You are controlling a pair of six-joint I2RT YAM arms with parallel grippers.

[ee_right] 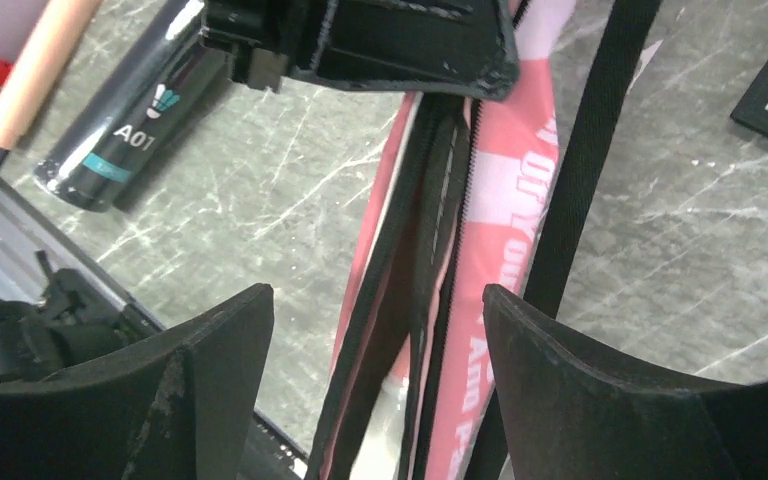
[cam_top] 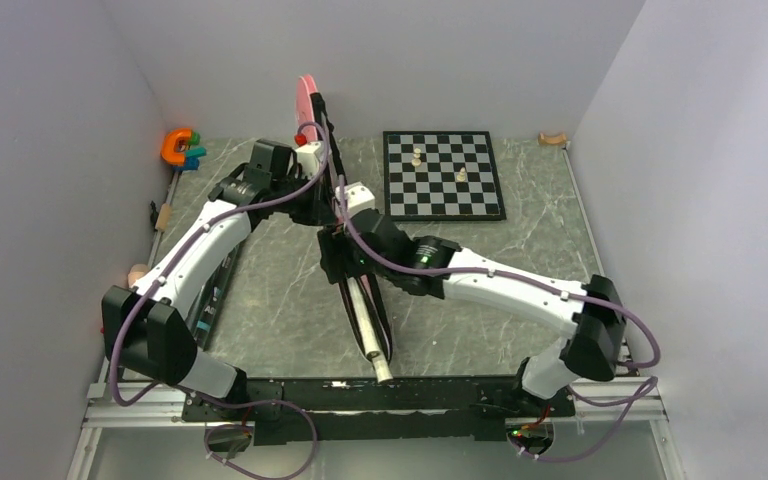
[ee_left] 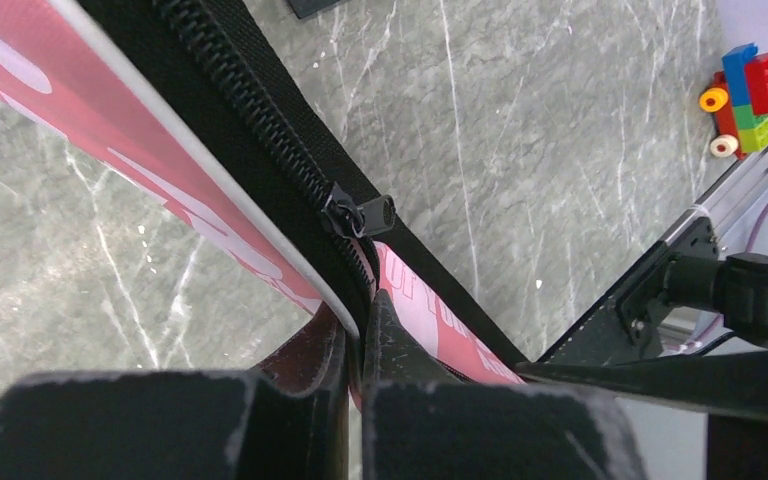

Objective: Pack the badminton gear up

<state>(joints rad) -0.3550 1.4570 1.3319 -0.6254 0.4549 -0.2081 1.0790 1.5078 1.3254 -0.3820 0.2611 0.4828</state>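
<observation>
The pink bag (ee_left: 80, 110) stands on its long edge across the middle of the table (cam_top: 280, 300), zip side up. The left gripper (ee_left: 358, 315) has its fingers pressed together on that upper edge, pinching the fabric just behind the zip pull (ee_left: 360, 213). The pull sits right ahead of its fingertips.

Further along the bag, the right gripper (ee_right: 375, 300) is spread wide, astride it. Pink panel and black zip run between the two fingers, neither finger visibly touching, and the black strap (ee_right: 590, 150) hangs beside one of them.

A white racket handle (cam_top: 372, 345) pokes out of the bag's end behind the right gripper, towards the arm bases. The black tube (ee_right: 130, 110) lies flat on the table, well off to one side of that hand — under the left arm.

Beyond both grippers sit the chessboard (cam_top: 442, 175) and the orange C-shaped toy (cam_top: 175, 147). A toy of coloured blocks (ee_left: 745, 95) shows in the left wrist view.
</observation>
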